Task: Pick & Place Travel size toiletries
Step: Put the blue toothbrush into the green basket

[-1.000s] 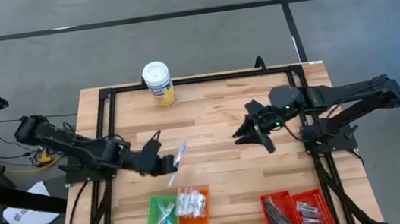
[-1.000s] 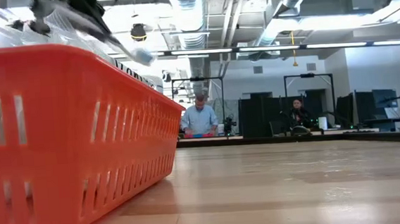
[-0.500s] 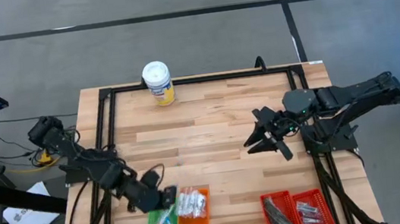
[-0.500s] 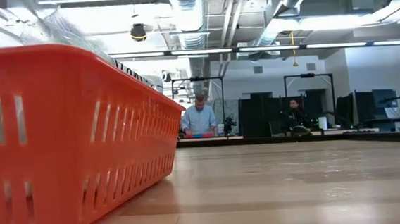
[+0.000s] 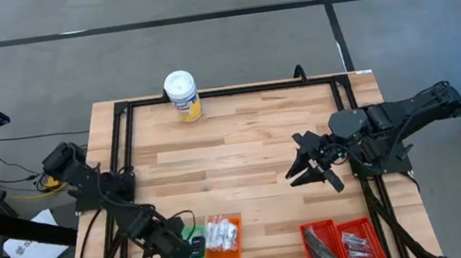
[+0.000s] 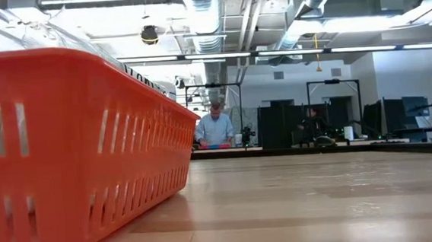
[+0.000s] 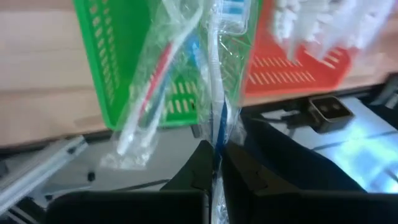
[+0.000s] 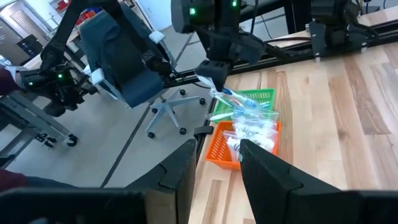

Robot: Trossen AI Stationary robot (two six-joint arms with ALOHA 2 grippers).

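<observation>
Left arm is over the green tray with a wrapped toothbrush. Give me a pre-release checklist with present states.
1. Left claw shut on the wrapped toothbrush: ok.
2. Toothbrush above the green tray: ok.
3. Toothbrush fully inside the tray's rim: cannot tell.
4. Room in the green tray, which holds another wrapped toothbrush: ok.
5. Right claw away from the drop, over bare table: ok.
6. Orange tray beside it not under the toothbrush: ok.

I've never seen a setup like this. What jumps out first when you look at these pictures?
Probably the left pincer, shut on a clear-wrapped toothbrush and poised over the green tray at the table's near edge. Beside that sits an orange tray of white packets, and it also looms huge in the low view. The right pincer hangs open above bare wood on the table's right side.
</observation>
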